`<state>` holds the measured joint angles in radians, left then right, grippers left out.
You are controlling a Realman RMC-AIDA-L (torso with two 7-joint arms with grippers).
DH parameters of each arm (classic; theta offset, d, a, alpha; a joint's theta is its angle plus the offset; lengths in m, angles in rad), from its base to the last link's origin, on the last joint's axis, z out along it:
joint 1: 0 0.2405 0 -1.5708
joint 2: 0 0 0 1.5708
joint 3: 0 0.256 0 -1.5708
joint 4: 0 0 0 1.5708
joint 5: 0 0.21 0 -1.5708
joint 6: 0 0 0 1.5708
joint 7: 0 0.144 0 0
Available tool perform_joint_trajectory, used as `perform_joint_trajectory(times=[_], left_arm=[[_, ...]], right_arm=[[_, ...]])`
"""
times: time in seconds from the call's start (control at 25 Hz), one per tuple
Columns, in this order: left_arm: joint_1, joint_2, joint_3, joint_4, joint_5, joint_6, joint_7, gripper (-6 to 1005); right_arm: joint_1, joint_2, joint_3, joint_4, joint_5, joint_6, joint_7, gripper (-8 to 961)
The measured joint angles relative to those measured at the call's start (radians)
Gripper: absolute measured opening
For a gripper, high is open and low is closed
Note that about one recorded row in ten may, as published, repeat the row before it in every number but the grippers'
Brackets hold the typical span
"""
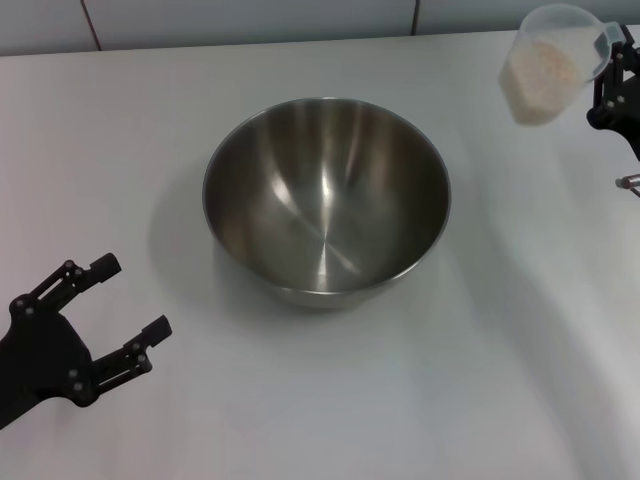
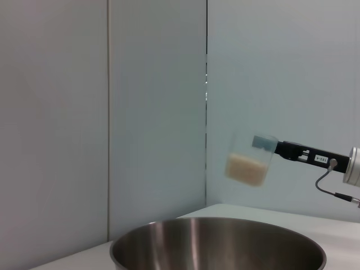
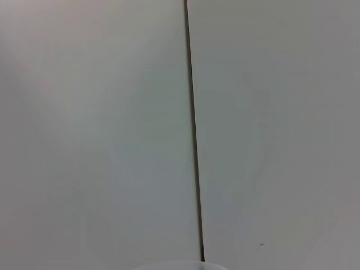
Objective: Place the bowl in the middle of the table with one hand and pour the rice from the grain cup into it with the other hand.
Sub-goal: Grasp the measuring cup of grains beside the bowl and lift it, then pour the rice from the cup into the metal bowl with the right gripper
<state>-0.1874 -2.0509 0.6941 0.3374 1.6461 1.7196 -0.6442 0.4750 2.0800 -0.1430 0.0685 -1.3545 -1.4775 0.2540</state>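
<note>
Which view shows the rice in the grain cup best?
The head view: rice shows through the lifted grain cup. The left wrist view shows it smaller, side-on. The right wrist view shows only a pale rim sliver.

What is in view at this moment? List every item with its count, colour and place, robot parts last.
bowl: one, shiny stainless steel, standing empty around the middle of the table.
grain cup: one, clear plastic, held in the air off the table, to the far right of the bowl and not yet over it.
rice: one pale off-white heap, inside the grain cup.
table: one, plain white, under everything.
wall: pale panels with dark vertical seams, behind the table.
left gripper: one, black, open and empty, near the table's left front, apart from the bowl.
right gripper: one, black, at the far right, shut on the grain cup's handle.
</note>
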Motion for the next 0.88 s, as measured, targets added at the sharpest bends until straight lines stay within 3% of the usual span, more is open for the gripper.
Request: perform_joint_trajectory(times=[0.28,0.48,0.72,0.88], left_arm=[[0.006,0.000,-0.001,0.000,0.000,0.000,0.000,869],[0.006,0.000,-0.001,0.000,0.000,0.003,0.000,869],[0.006,0.000,0.001,0.000,0.000,0.006,0.000,869],[0.007,0.000,0.000,0.000,0.000,0.007,0.000,869]], right_arm=[[0.004,0.000,-0.003,-0.007,-0.007,0.002,0.021,28],[0.027,-0.001,-0.082,-0.081,-0.072,0.002,0.147,28],[0.084,-0.002,-0.293,-0.247,-0.208,-0.003,0.414,28],[0.111,-0.002,-0.395,-0.284,-0.217,0.002,0.480,27]])
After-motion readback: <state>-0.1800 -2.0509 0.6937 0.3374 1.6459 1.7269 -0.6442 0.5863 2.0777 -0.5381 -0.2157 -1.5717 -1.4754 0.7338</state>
